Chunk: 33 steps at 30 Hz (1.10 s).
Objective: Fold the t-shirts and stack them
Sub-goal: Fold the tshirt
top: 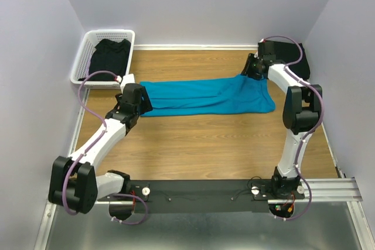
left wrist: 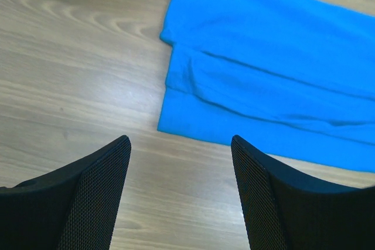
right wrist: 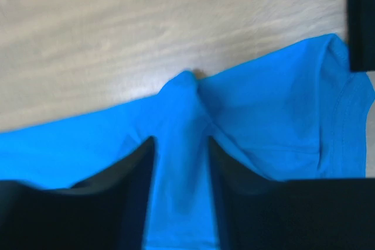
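Across the brown wood-grain tabletop [top: 205, 144], the bright teal-blue soft fabric t-shirt [top: 205, 95] is laid out as one long narrow strip, folded lengthwise. Its long axis is run pretty much straight left to right, roughly parallel to the near table edge. The squared-off end is pointed left, and in the left wrist view the folded layers of the shirt [left wrist: 263, 74] are seen stepped one over another there. The wider end, with a ribbed collar edge, is pointed right.

The left gripper [top: 133, 99] is held just beside that left end, over bare wood. Its jaws [left wrist: 179, 144] are spread wide and nothing is held between them.

The right gripper [top: 251, 68] is sat at the far edge of the right end. In its own view [right wrist: 181, 144] a raised ridge of the blue cloth [right wrist: 263, 103] is seen running between the fingers [right wrist: 117, 203], which are set part-way apart. Whether it's actually pinched can't be told, tbh.

Black soft fabric t-shirts [top: 111, 54] are piled in the white plastic lattice basket [top: 79, 71] at the far left corner, well apart from the blue one.
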Each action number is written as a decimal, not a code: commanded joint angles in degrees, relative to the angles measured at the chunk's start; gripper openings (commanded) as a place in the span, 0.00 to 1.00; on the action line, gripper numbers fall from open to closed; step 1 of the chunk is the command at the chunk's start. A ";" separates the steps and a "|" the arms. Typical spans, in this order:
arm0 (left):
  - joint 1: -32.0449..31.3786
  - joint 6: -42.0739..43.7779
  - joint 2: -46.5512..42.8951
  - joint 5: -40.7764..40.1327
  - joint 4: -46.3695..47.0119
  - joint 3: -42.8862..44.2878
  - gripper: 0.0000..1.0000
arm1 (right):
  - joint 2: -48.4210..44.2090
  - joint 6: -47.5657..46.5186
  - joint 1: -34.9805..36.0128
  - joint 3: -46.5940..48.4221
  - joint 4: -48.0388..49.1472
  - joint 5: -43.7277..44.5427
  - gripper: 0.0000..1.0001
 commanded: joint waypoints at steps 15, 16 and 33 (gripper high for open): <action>5.22 -17.08 15.30 11.75 -0.81 3.33 0.48 | -4.78 -31.74 29.68 -5.64 3.29 -5.86 0.67; 5.65 -17.08 16.78 12.01 -0.63 3.68 0.46 | -2.85 -32.97 30.66 -5.02 3.38 -5.42 0.69; 6.62 -18.04 25.85 12.63 -2.12 1.84 0.28 | 8.85 -40.53 38.14 4.65 3.56 4.25 0.84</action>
